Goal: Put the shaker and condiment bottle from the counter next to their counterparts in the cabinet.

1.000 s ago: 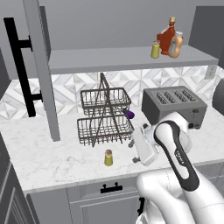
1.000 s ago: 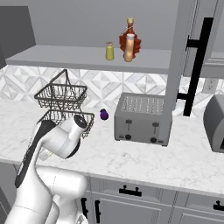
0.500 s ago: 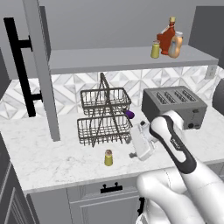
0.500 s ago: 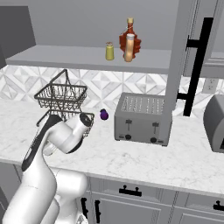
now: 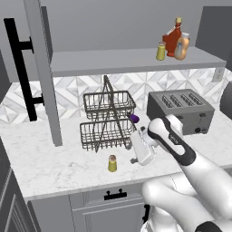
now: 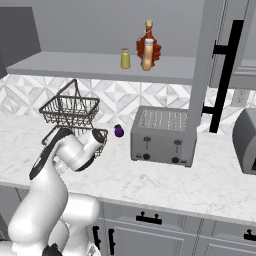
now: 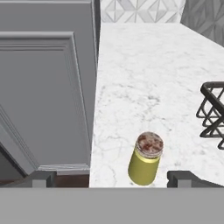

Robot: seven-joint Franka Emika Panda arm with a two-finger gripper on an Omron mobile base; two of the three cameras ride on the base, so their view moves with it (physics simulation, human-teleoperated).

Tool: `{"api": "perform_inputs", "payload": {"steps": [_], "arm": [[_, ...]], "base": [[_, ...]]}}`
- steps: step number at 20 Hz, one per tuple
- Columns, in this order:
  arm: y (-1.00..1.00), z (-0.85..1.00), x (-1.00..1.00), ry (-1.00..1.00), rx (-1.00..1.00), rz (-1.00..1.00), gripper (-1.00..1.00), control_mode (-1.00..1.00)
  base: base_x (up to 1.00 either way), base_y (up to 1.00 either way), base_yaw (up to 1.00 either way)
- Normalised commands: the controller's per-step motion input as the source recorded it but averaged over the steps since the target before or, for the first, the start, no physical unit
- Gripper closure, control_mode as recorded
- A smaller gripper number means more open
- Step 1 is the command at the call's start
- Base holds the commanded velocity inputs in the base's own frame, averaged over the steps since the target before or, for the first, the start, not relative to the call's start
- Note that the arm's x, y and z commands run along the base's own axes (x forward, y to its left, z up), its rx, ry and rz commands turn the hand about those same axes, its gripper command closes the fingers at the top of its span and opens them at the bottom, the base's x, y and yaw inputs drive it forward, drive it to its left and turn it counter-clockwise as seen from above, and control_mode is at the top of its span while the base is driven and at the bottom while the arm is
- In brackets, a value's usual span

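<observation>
The small olive-yellow shaker (image 5: pixel 112 163) (image 7: pixel 146 160) stands upright on the white marble counter (image 5: pixel 54 163) near its front edge. My gripper (image 5: pixel 136 159) (image 7: pixel 113 179) hangs open just right of it, and the hand view has the shaker just ahead, between the two fingertips (image 7: pixel 183 178). On the grey cabinet shelf (image 5: pixel 136 61), the orange-tan condiment bottle (image 5: pixel 182 47) (image 6: pixel 148 54) stands beside the dark-red bottle (image 5: pixel 172 41) and the twin shaker (image 5: pixel 161 51) (image 6: pixel 125 58). The cabinet door (image 5: pixel 43 77) stands swung open at the left.
A two-tier wire basket (image 5: pixel 108 120) stands behind the shaker, with a small purple thing (image 5: pixel 134 118) at its right. A grey toaster (image 5: pixel 181 111) sits at the right. Grey drawer fronts (image 5: pixel 113 195) run below the counter edge. Another appliance (image 6: pixel 247 140) is at the far right.
The arm's wrist has swung a little left and the hand has edged closer to the shaker. The jaws have stayed open.
</observation>
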Motion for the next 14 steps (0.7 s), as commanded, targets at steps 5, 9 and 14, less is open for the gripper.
{"api": "perform_inputs", "payload": {"steps": [5, 9, 14], "arm": [[0.1, -0.24, 0.06, 0.0, 0.03, 0.0, -1.0, -1.0], [0.1, -0.22, 0.0, 0.0, 0.05, 0.0, -1.0, -1.0], [0.11, -0.23, 0.0, 0.0, 0.03, 0.0, -1.0, -1.0]], "base": [[0.0, 0.0, 0.0], [0.0, 0.0, 0.0], [0.0, 0.0, 0.0]]}}
